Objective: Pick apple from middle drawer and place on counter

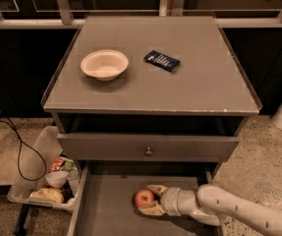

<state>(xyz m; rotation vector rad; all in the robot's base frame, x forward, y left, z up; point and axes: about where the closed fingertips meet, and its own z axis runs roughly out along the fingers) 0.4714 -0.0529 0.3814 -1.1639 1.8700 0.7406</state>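
The small red apple (pixel 144 197) lies on the floor of the open grey middle drawer (pixel 106 210), low in the view. My gripper (pixel 150 199) reaches in from the right on a white arm. Its two tan fingers (pixel 156 189) stand one behind and one in front of the apple, close around it. The apple rests on the drawer floor. The grey counter (pixel 199 77) is above, with a thin raised rim.
A white bowl (pixel 104 64) and a dark blue packet (pixel 162 60) lie on the counter. The drawer front with a round knob (pixel 148 152) juts out above the open drawer. A clear bin of items (pixel 44 178) and a black cable (pixel 20 151) are on the floor at left.
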